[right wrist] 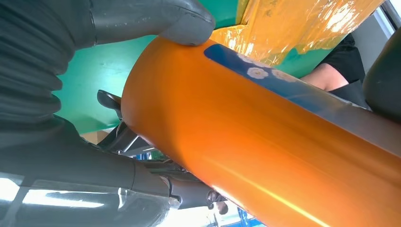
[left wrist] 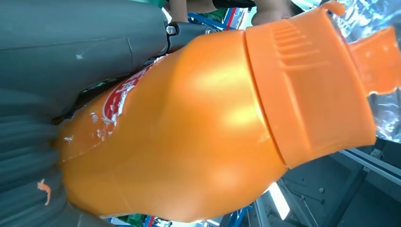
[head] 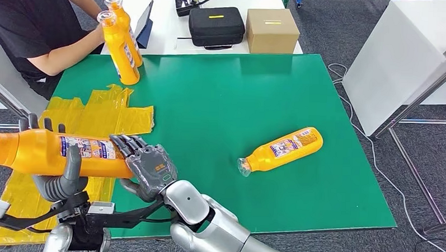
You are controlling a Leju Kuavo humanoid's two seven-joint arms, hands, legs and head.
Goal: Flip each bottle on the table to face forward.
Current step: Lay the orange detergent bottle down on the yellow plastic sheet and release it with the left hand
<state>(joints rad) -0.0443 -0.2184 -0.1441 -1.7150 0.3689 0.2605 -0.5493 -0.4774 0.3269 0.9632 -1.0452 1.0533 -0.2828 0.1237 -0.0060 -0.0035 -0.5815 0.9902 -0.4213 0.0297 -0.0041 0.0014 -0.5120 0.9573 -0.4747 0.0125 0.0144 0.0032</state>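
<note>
I see both hands on one orange bottle (head: 52,152), held sideways over the near-left corner of the green mat (head: 221,103). Left hand (head: 56,176) wraps its neck end, right hand (head: 144,162) grips its base. Second orange bottle (head: 284,149) lies mid-mat. Beside a person, two upright bottles (head: 123,41) stand at far-left corner.

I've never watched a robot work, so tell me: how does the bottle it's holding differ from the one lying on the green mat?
The held bottle is off the table, gripped by the left hand and right hand; the lying bottle rests untouched on the green mat. The held one points left, the lying one slants. Both are orange with labels showing.
</note>
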